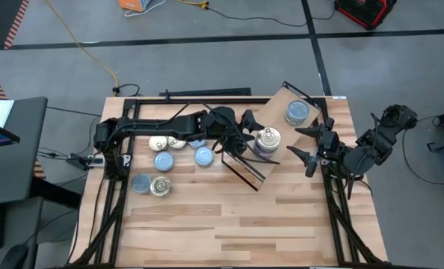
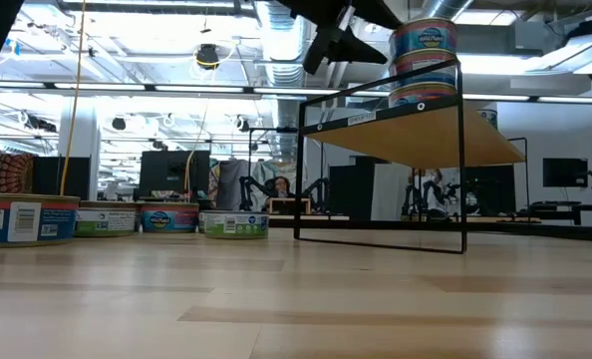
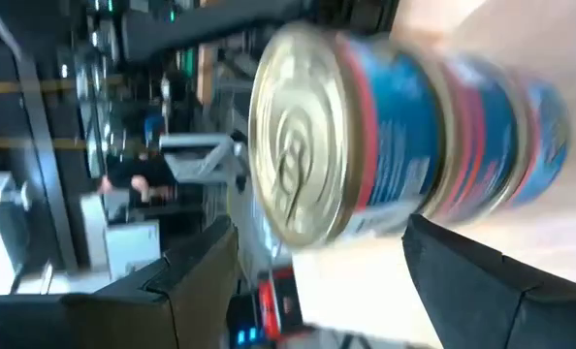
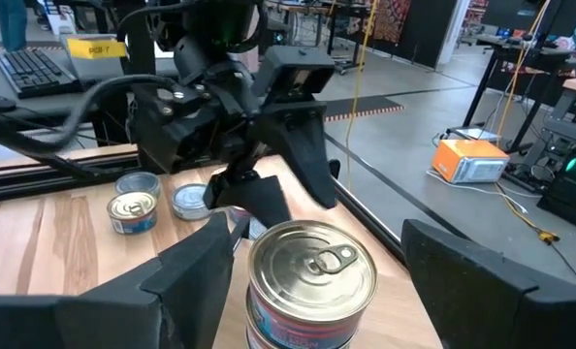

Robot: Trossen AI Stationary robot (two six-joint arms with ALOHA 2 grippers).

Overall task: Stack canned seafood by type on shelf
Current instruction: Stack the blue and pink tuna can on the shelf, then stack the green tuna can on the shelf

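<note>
**Two stacks on the shelf, seven tins loose on the bench**

We see the shelf point(image 1: 278, 104) standing turned at an angle on the far middle of the bench point(image 1: 229, 224), a light wood board on a thin black frame. Two stacks of tins stand on it. The gold-lidded stack point(image 1: 267, 140) is near the board's front edge, and the blue-lidded stack point(image 1: 297, 113) sits well apart from it toward the far right corner.

The left end effector point(image 1: 250, 131) reaches over the shelf from the left, just beside the gold-lidded stack. Its fingers are spread wide and hold nothing; in its wrist view the top tin lies in the gap between them, and we cannot tell whether either finger touches it. The right end effector point(image 1: 309, 155) hovers by the shelf's right edge, pointed toward the same stack, its fingers fully apart and empty. Its wrist view shows the gold lid with its pull tab between the two fingers, with the left arm just behind.

Seven loose tins point(image 1: 176, 159) lie on the bench to the left of the shelf, a mix of gold lids and blue lids. From the low view, four of them stand in a row at the left, and the stacked tins show on the raised board.
</note>
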